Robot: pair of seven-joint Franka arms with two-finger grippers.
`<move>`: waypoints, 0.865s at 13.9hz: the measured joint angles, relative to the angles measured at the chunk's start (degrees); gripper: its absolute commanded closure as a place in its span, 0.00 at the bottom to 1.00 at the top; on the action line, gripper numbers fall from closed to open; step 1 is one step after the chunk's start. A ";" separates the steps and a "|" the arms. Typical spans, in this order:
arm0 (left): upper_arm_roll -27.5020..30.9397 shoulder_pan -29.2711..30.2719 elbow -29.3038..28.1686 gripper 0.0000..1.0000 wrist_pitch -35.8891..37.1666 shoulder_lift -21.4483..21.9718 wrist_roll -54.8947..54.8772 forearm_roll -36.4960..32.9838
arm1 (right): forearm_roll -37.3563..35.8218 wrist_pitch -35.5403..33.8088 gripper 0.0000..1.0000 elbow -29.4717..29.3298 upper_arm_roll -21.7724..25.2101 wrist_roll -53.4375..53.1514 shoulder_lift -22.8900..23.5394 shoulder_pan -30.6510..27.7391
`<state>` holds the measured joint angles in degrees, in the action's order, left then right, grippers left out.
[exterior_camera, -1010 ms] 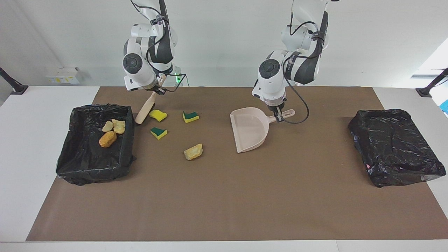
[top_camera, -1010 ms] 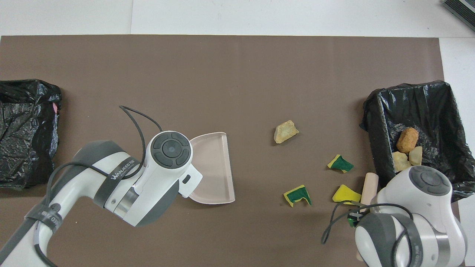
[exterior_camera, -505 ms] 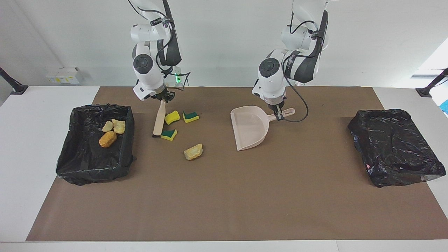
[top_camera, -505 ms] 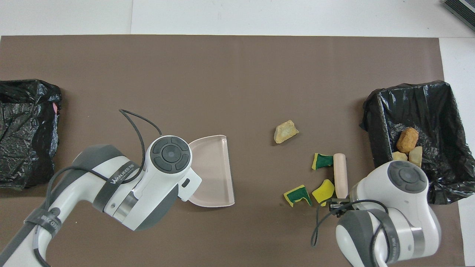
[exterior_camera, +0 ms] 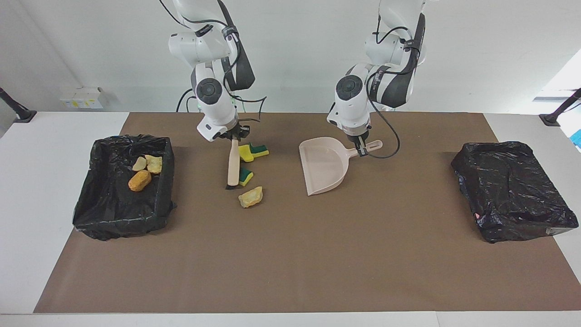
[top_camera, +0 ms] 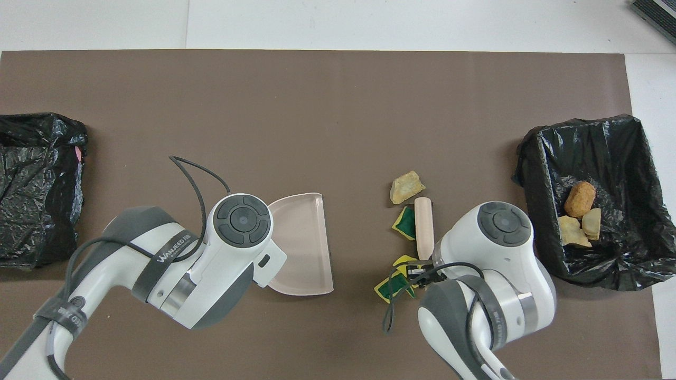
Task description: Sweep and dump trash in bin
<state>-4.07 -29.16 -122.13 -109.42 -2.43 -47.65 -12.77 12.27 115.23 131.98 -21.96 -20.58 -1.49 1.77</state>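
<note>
The right gripper is closed on the handle end of a beige brush, which slants down from it to the brown mat, its dark bristle tip resting on the mat. Three yellow sponge pieces with green faces lie against the brush on the side toward the dustpan: two bunched together just beside the handle close to the gripper, and one touching the brush lower down, near the bristles. A golden-brown bread-like lump sits on the mat just beside the bristle tip, farther from the robots than the sponges; whether it touches the brush cannot be told.

The left gripper is closed on the handle of a beige dustpan, which lies flat on the mat toward the middle of the table, its open mouth turned toward the brush and sponges and standing empty. The sponges and the lump lie between the brush and the dustpan, apart from the pan.

A bin lined with a black bag stands at the right arm's end of the table. Inside it lie three more bread-like lumps, clustered together: one darker orange-brown, two paler. A second black-bagged bin stands at the left arm's end; its contents cannot be made out.
</note>
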 measured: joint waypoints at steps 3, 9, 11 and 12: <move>-0.01 -0.10 -1.63 1.00 0.00 0.86 0.04 0.00 | 1.00 0.78 1.00 -5.86 -0.03 -8.58 5.23 5.74; -0.08 -1.86 -7.42 1.00 -1.33 4.62 5.17 0.00 | 9.89 9.24 1.00 -13.42 -0.06 -12.67 12.69 12.56; -0.06 -1.98 -8.32 1.00 -2.99 5.01 9.05 0.00 | 12.25 10.02 1.00 -14.08 -0.13 -10.00 12.73 14.10; 0.06 -1.98 -8.52 1.00 -3.54 5.01 10.48 0.00 | 12.86 9.34 1.00 -14.83 -0.16 -7.38 12.60 14.50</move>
<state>-4.01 -31.14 -130.65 -112.96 2.58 -37.17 -12.77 25.13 124.57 117.15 -22.12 -27.96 11.12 16.27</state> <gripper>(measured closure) 0.674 0.736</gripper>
